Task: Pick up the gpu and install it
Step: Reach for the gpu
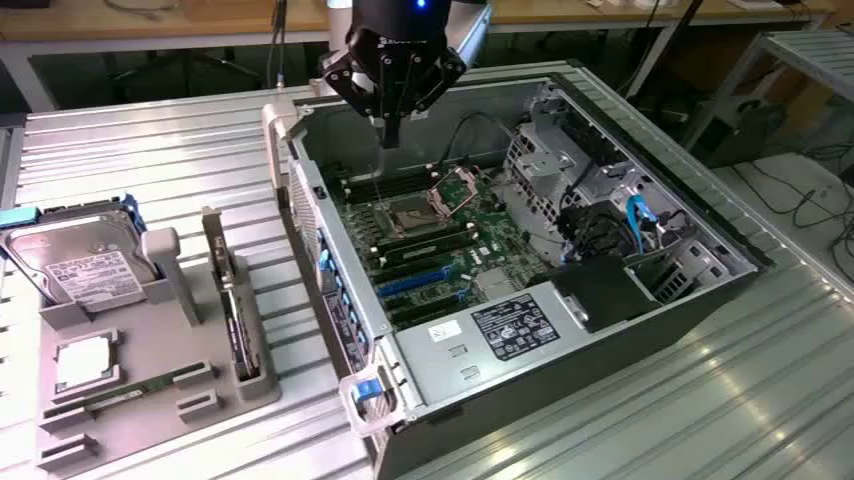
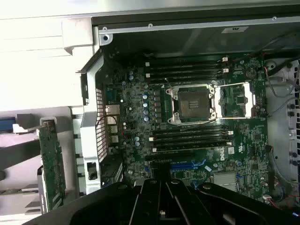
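1. The gpu [image 1: 238,315] stands on its long edge in a slot of the grey holder [image 1: 174,385], just outside the computer case [image 1: 441,390], beside the case's perforated rear wall. Its pale bracket strip rises at the end farther from the exterior camera.
2. The same holder also carries a hard drive [image 1: 80,265] and a memory stick [image 1: 127,395], both farther from the case than the gpu. Neither touches it.
3. The claw [image 1: 390,135] hangs above the case, over the bare motherboard [image 1: 441,240]. Its fingers are pressed together and it carries nothing.
4. The pick-up has not begun, and the gpu is well apart from the claw.
5. To do this step well, the claw likely needs to spread its fingers while high above the case and cross the rear wall with room to spare.
6. It should probably line its fingers across the thin card and come straight down on the free top edge. It should grip bare board rather than the bracket.
7. The lift is best kept straight up from the slot, since a sideways pull could jam the card or drag the holder across the table [image 1: 160,150].
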